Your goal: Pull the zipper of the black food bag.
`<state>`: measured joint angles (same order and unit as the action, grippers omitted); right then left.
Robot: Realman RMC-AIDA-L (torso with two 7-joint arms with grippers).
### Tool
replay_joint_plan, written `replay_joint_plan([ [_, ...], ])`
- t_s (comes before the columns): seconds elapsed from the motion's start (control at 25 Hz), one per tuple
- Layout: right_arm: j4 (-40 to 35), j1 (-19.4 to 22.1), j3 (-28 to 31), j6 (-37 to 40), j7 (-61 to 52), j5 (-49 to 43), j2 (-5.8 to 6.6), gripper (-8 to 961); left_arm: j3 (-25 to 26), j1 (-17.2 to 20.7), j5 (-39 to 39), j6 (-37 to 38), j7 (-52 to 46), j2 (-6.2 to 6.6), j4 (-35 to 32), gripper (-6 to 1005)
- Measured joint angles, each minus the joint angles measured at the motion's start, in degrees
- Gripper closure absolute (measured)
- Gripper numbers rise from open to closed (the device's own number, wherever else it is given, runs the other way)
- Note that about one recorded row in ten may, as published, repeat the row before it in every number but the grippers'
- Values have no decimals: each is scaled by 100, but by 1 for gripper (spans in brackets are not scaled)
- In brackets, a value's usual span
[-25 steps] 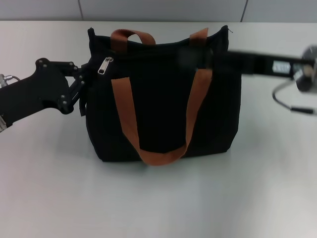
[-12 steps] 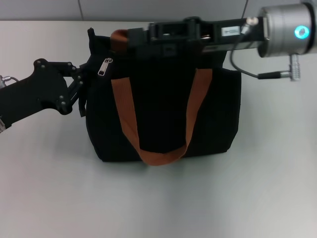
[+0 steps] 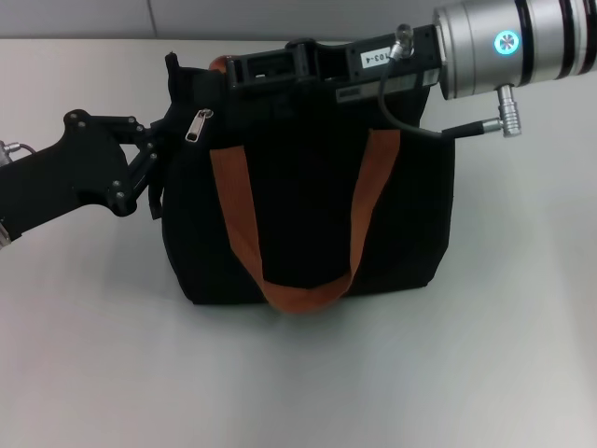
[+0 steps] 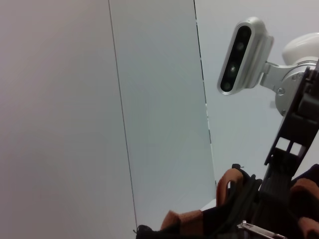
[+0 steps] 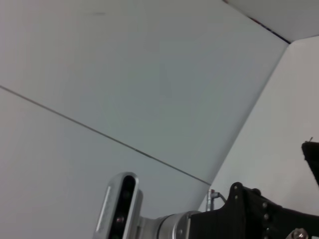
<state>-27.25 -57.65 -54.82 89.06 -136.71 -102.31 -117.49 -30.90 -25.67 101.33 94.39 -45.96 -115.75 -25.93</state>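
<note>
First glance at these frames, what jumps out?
The black food bag stands upright mid-table, its orange-brown strap handle looping down the front. The right gripper reaches in from the right across the bag's top edge. The left gripper is at the bag's left upper corner, beside the silver zipper.

One black food bag [image 3: 308, 215], one zipper [image 3: 198, 123], two orange-brown strap handles [image 3: 298, 280], two tools.
</note>
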Motion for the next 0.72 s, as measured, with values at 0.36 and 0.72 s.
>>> replay_joint_plan([
  [0.36,0,-73,-241,-315,-224,-26,-60,137,-24,-34,0,40,8,0,0,970],
  [0.72,22,-108,-335,-459,-274,-26,-81,140,-32,-30,0,170,9,0,-76,970],
])
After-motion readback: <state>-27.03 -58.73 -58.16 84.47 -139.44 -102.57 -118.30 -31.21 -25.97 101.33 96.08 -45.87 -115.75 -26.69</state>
